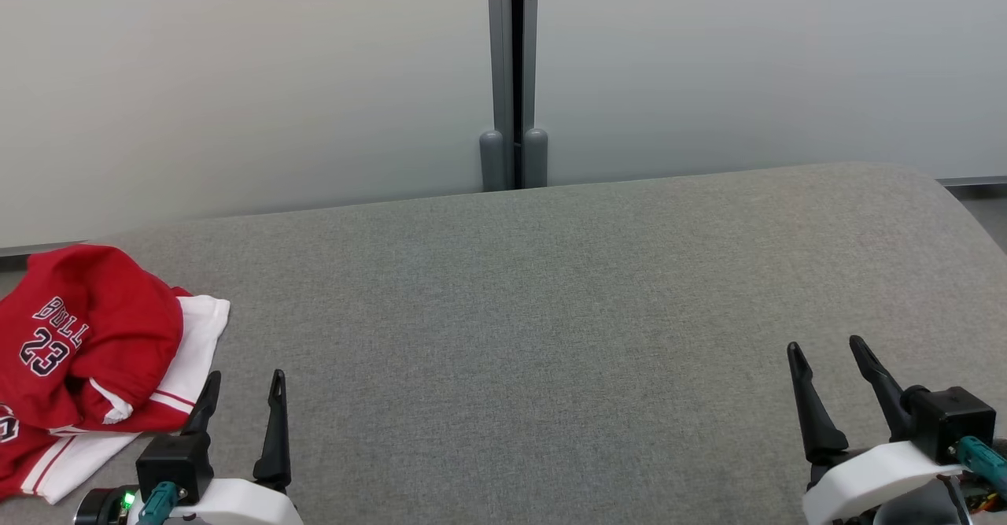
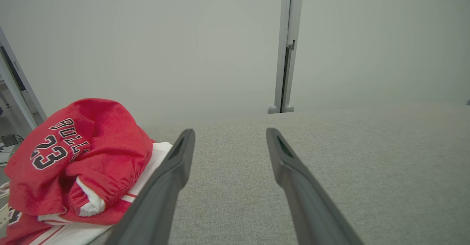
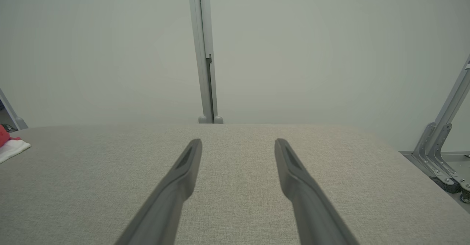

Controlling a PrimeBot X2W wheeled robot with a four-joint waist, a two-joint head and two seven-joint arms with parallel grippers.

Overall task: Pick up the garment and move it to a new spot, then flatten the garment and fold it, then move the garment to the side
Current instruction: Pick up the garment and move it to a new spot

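Observation:
The garment (image 1: 86, 352) is a crumpled red and white jersey printed with "BULLS 23", heaped at the far left of the grey fabric table (image 1: 551, 312). In the left wrist view the garment (image 2: 73, 164) bulges just left of my fingers. My left gripper (image 1: 244, 379) stands open at the lower left, its left finger close beside the garment's white hem, nothing between its fingers. My right gripper (image 1: 826, 348) stands open at the lower right, far from the garment. The right wrist view catches only a corner of the garment (image 3: 11, 146) at its left edge.
A pale partition wall with a grey vertical post (image 1: 513, 76) runs behind the table. The table's far right corner is rounded (image 1: 944, 186). A metal frame leg (image 3: 440, 146) stands on the floor past the table's right side.

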